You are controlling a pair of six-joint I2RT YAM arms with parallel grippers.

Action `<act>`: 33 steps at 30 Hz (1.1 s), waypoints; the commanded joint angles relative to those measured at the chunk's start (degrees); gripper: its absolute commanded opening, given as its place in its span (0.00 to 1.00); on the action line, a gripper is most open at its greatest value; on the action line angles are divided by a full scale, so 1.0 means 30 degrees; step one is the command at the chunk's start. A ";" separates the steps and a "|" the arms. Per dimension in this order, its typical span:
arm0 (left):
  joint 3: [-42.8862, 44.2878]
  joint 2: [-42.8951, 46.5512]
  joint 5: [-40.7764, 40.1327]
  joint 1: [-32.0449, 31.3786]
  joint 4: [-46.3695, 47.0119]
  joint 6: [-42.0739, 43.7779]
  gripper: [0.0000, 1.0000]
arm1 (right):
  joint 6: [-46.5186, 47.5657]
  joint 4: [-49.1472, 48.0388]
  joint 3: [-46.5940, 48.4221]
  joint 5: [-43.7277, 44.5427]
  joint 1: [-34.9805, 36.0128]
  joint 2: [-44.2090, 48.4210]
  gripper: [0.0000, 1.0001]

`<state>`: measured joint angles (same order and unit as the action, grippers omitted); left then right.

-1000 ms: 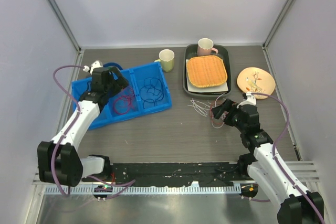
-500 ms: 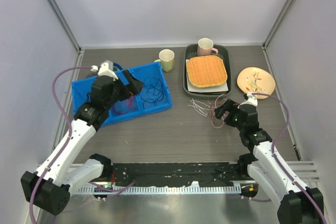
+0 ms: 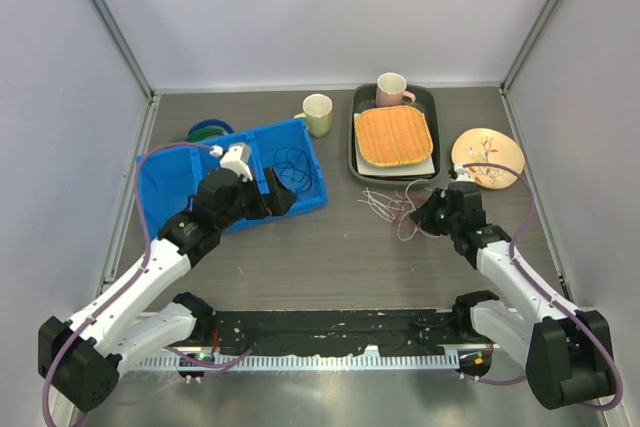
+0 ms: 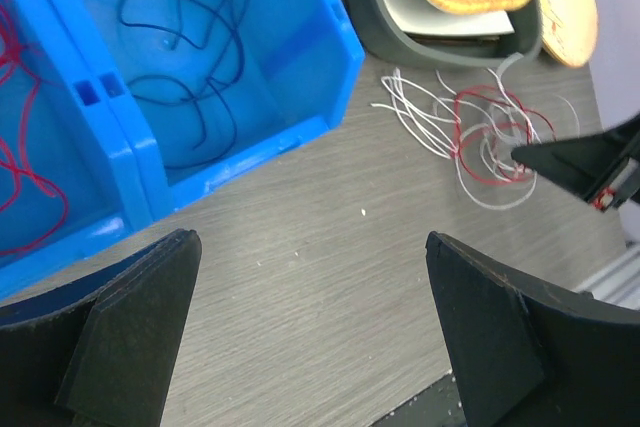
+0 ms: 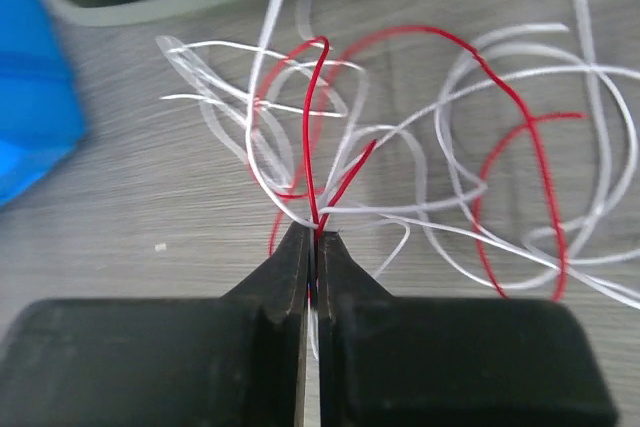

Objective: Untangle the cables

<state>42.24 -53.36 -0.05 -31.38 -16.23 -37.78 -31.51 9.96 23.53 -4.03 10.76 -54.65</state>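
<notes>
Wood-grain tabletop (image 3: 330, 247) | pale grey walls (image 3: 320, 17) | cables (image 3: 383, 203) right of centre

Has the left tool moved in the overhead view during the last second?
Yes. The left tool has travelled right and toward the near table edge, from above the middle of the blue bin to the near edge of its right compartment.

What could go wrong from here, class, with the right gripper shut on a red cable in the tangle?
1. The red cable loops through the white cables; pulling may tighten the knot or drag the whole clump.
2. The right gripper may have nipped a white strand too.
3. The left gripper hangs open, away from the tangle, so nothing pins it down.
</notes>
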 commanded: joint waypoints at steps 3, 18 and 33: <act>-0.1216 0.0621 0.4494 -0.0059 0.3326 0.1049 1.00 | -0.0014 -0.1590 0.2907 -0.6641 -0.0014 0.1429 0.01; -0.1102 -0.1574 0.8251 -0.1610 0.6171 0.0580 1.00 | 0.3001 0.0285 0.3962 -1.4329 0.2532 0.2895 0.01; 0.0538 -0.6115 0.7694 -0.4364 0.6728 0.1548 0.90 | 0.3676 0.0725 0.4139 -1.1810 0.4498 0.2720 0.01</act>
<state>40.10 -69.32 23.24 -42.50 0.49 -34.22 -21.08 14.09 34.54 -40.91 24.10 -46.17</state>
